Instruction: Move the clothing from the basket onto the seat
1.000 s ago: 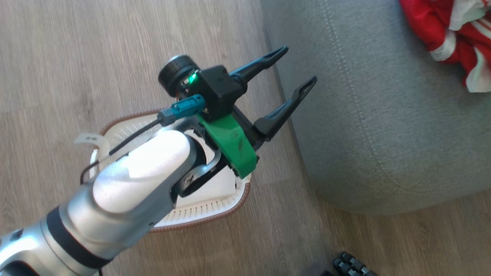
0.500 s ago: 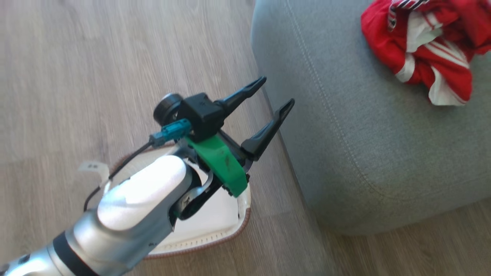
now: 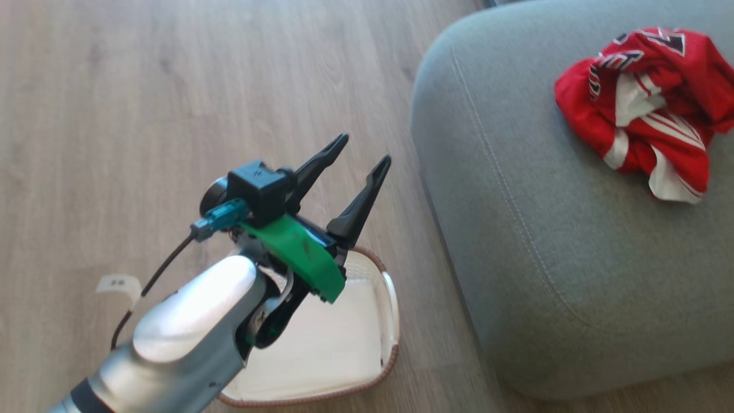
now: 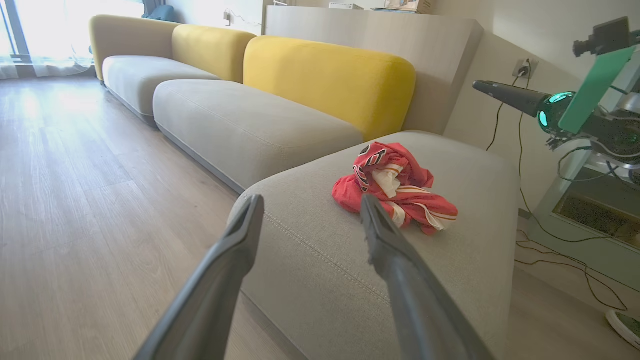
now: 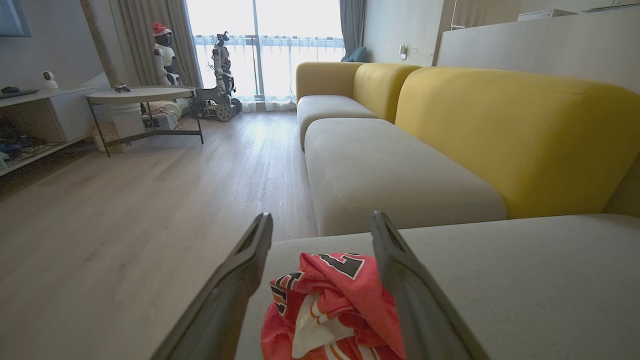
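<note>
In the head view the left gripper [image 3: 366, 149] hangs at about 7 o'clock, its two dark fingers spread and empty, pointing towards 1 o'clock over the pale wooden floor [image 3: 172, 86]. Beneath its forearm, at 6 o'clock, stands the oval white perforated plastic basket [image 3: 391, 310] with the brown woven-look rim; the part of its inside that shows is bare. The large grey fabric seat [image 3: 516, 241] takes the 3 o'clock side, and the crumpled red clothing [image 3: 642, 115] with white stripes lies on it at 2 o'clock, well apart from the basket. In the left wrist view the left gripper [image 4: 311, 200] looks across the seat [image 4: 475, 200] at the clothing [image 4: 395, 195]; one finger of the right gripper [image 4: 505, 95] reaches in at 2 o'clock. In the right wrist view the right gripper [image 5: 321, 219] is released too, raised well clear of the clothing [image 5: 340, 300] on the seat [image 5: 500, 275], with a yellow backrest [image 5: 500, 130] at 2 o'clock. I judge the transfer done or nearly so; the next move calls for checking the hidden part of the basket, then retiring both arms. Against the earlier head pictures the camera has swung, bringing the whole heap in, and the left fingertips, then over the seat's edge, now stop short of it.
</note>
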`<state>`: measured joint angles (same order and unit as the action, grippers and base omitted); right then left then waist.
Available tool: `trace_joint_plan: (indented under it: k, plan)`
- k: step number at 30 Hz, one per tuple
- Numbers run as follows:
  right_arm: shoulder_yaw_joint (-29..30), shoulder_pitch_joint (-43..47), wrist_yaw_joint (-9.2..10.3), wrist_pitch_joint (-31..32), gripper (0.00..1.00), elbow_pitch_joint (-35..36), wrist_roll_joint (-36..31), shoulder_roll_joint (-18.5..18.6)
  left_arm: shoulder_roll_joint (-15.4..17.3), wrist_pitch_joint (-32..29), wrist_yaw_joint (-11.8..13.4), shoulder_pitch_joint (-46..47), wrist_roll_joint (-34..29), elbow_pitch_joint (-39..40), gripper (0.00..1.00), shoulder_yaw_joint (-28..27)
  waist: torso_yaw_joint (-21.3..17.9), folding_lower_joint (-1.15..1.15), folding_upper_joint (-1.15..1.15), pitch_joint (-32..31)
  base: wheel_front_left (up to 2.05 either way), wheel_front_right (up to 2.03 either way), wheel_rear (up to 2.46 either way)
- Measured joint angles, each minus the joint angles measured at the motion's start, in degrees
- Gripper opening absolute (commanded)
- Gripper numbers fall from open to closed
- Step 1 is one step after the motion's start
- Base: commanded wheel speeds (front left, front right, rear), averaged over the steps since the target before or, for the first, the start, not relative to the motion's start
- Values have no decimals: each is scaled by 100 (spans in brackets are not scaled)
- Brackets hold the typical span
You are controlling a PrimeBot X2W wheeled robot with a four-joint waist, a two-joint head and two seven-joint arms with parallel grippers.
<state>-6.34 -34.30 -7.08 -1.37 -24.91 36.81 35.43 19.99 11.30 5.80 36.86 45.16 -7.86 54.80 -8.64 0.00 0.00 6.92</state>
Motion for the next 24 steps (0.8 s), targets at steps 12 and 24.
trace_joint_plan:
  k: [12,24]
  plan:
    - [803,1468,0,99,100,1481,-726,-815,183,199,333,-656,109,-18,100,-337,563,0,0,-599,0,0,0]
    - [1470,3232,0,76,100,2681,-1211,-2003,532,290,789,-1427,166,53,100,-960,1102,0,0,-813,0,0,0]
